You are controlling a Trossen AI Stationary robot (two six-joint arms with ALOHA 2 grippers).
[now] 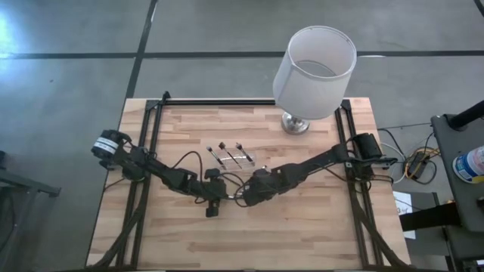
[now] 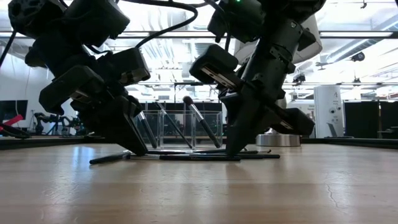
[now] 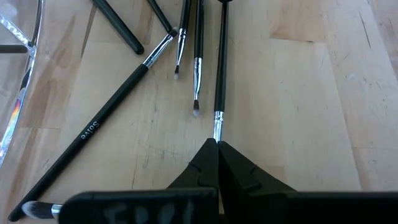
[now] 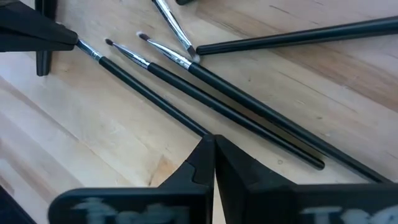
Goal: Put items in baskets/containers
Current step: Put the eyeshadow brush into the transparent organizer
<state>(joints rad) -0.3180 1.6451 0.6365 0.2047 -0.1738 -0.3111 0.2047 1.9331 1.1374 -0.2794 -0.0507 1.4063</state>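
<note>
Wrist views show thin black-handled brushes (image 3: 198,68) lying loose mid-desk (image 1: 302,227). Both claws are pinched together on one brush: left claw (image 3: 217,144) at its silvery end, right claw (image 4: 211,138) on its handle. Clear tray (image 2: 186,127) stands just behind, holding brushes.

Loose brushes hidden under the arms in the high view. Tray (image 2: 186,127) only faintly traceable at centre of the low view, walls barely visible. Tray rim (image 3: 18,74) cut off at the left edge of the left wrist view. Long brush (image 4: 298,37) cut off at the right edge of the right wrist view. Lamp (image 1: 314,72) hiding the table's (image 1: 249,227) far edge, upper right.
</note>
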